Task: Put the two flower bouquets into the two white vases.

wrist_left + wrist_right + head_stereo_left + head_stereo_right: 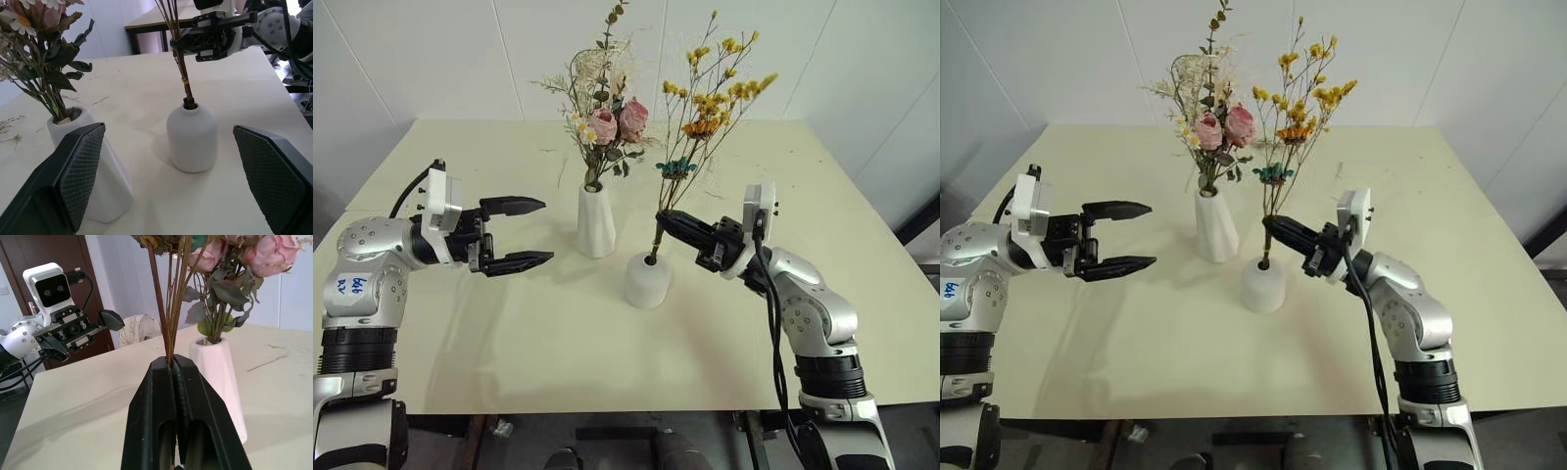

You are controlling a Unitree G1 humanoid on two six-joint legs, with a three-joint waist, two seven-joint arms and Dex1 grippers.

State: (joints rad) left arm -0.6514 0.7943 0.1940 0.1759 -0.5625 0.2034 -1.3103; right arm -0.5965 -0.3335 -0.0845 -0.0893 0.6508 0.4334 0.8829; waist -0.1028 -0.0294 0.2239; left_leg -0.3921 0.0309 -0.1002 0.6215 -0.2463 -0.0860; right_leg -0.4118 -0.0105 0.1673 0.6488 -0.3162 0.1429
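Pinching the yellow-blossom bouquet [168, 308] stems, right fingers [183, 396] press together (left fingers [514, 235] spread).

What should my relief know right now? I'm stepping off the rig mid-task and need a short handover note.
Left gripper: open, empty, hovering over the table beside the tall vase.
Right gripper: shut on the stems of the yellow bouquet, just above the short vase.
Rose bouquet: standing in the tall vase, done.
Yellow bouquet: stem ends are in the short vase's mouth, but the right gripper is clamped on it.
Left to do: release the stems, check the bouquet stands on its own, then back the right arm off.
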